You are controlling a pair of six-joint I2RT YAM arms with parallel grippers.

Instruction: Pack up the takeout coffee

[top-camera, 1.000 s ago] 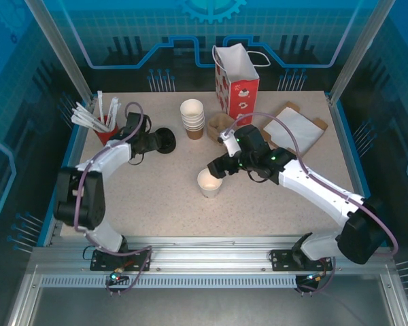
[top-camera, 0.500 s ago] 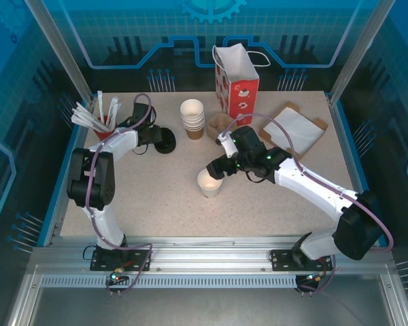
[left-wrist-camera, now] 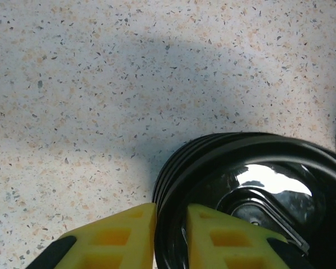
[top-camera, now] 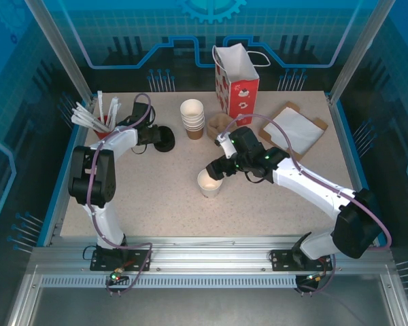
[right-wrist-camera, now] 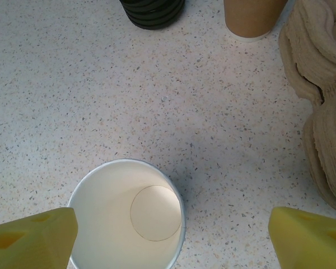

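left hand [left-wrist-camera: 171,232] part open around black lid [left-wrist-camera: 252,151] rim

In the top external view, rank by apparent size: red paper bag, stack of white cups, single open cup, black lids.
1. Red paper bag
2. Stack of white cups
3. Single open cup and black lids: too alike to rank.

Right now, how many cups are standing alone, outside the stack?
1: an open, lidless white cup mid-table, between the fingers of the open right gripper. The red bag may hide more.
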